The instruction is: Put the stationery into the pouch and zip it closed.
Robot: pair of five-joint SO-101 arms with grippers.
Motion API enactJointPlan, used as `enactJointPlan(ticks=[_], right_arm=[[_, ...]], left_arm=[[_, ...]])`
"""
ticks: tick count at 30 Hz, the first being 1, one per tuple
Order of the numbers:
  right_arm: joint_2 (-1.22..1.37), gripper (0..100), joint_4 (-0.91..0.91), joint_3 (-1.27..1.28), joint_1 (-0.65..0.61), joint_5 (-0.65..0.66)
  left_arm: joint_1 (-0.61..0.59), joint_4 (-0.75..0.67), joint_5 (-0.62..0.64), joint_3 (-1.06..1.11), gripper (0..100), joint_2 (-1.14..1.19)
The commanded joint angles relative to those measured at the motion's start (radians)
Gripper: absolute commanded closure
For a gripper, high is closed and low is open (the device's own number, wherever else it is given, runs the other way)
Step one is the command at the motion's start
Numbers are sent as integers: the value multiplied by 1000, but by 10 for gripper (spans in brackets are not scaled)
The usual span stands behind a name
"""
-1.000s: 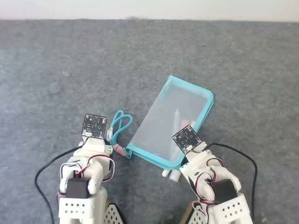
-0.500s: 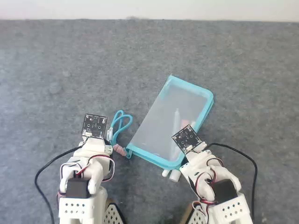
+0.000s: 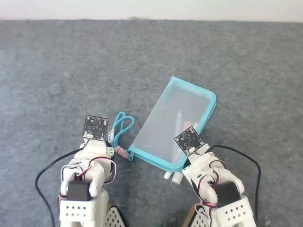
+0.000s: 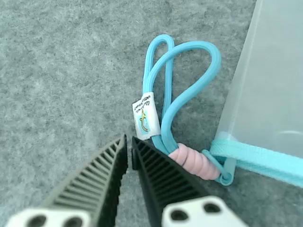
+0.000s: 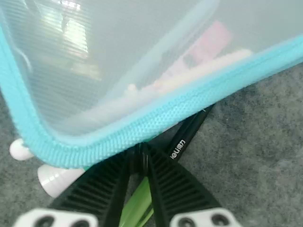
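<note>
The translucent pouch (image 3: 173, 124) with teal edging lies flat and slanted at mid-table. Through its wall show a pink item (image 5: 204, 43) and a white pen (image 3: 179, 124). A black pen (image 5: 190, 133), two white pen ends (image 3: 173, 177) and something green (image 5: 138, 208) stick out from under its near edge. My right gripper (image 5: 140, 149) is shut, its tips against the teal zipper edge (image 5: 118, 137). The zipper's blue cord loop (image 4: 184, 75), with a white tag (image 4: 145, 115) and pink bead (image 4: 193, 160), lies left of the pouch. My left gripper (image 4: 129, 140) is shut beside the tag, holding nothing.
Grey carpet-like table surface (image 3: 71, 66) spreads open to the left, the right and beyond the pouch. A black cable (image 3: 246, 161) curves beside the right arm, another cable (image 3: 45, 175) beside the left arm. A pale wall strip runs along the far edge.
</note>
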Motion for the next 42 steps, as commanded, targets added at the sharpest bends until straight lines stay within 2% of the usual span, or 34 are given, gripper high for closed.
enactJointPlan(ticks=[1,19,23,26,28,30,33,35,38,42], right_arm=[[-19,992,10,23,-10,0],[-19,992,10,23,-10,-8],[-19,992,-13,23,-13,-8],[-19,992,-59,23,-8,-2],[-19,992,-74,23,1,0],[-19,992,-154,11,19,5],[-19,992,-248,-31,97,123],[-18,992,-278,-78,160,184],[-16,992,-275,-147,216,120],[59,960,-283,-212,209,109]], left_arm=[[0,5,12,-8,988,-28],[11,0,15,-8,988,-28],[71,-64,11,-8,988,-28],[49,-109,8,-8,988,-28],[12,-152,-18,-8,988,-28],[-37,-198,-97,-8,988,-28],[-100,-272,-249,-8,988,-28],[-101,-308,-302,-8,988,-28],[-103,-330,-262,-8,988,-28],[-106,-324,-233,-24,988,-28]])
